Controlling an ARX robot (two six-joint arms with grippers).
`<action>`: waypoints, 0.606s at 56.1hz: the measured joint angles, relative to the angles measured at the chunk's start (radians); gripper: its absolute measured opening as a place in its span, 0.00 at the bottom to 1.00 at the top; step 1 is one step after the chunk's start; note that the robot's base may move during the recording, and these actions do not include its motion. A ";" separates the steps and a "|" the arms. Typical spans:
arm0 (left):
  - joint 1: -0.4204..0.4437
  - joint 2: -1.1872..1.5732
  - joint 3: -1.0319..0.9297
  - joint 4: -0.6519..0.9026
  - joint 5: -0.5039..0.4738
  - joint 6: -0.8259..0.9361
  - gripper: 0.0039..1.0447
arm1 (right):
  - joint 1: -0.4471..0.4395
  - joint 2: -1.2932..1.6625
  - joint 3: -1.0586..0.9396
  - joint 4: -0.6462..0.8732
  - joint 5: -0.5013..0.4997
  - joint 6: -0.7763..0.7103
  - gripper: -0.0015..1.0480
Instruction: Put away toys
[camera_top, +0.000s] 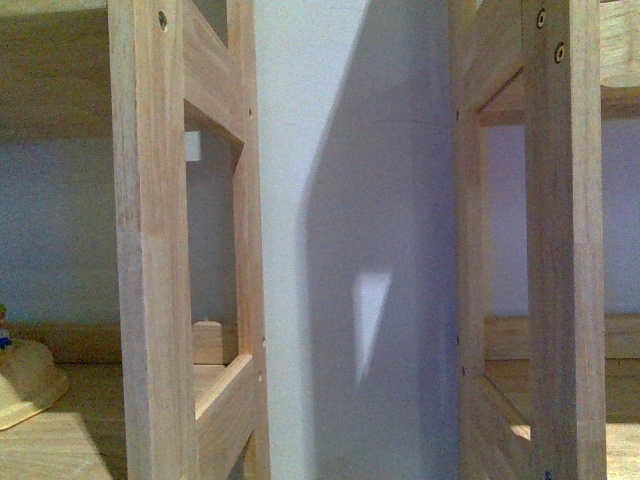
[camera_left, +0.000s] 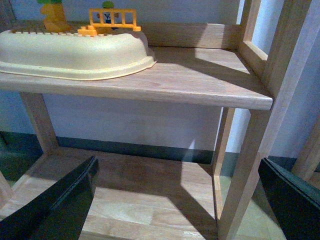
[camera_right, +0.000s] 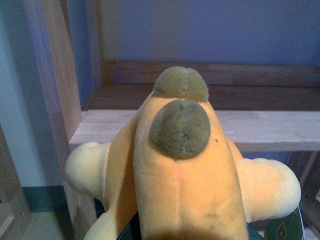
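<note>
Your plush toy (camera_right: 185, 170) is soft orange-yellow, with two olive-brown rounded nubs stacked at 12 o'clock, pale stubby limbs sticking out at 3 and 9 o'clock, and a faint dark smudge near its lower seam. It fills the right wrist view, sitting right up against the right end effector in front of a wooden shelf (camera_right: 260, 127), though you cannot tell whether that end effector is clamped on it. Your left end effector (camera_left: 180, 200) stands wide apart and empty before the lower shelf (camera_left: 150, 200), below a cream tray (camera_left: 75, 52).
</note>
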 joint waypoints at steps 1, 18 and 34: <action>0.000 0.000 0.000 0.000 0.000 0.000 0.94 | 0.015 0.014 0.011 0.015 0.018 -0.018 0.08; 0.000 0.000 0.000 0.000 0.000 0.000 0.94 | 0.238 0.208 0.264 0.159 0.233 -0.194 0.08; 0.000 0.000 0.000 0.000 0.000 0.000 0.94 | 0.442 0.405 0.462 0.369 0.350 -0.417 0.08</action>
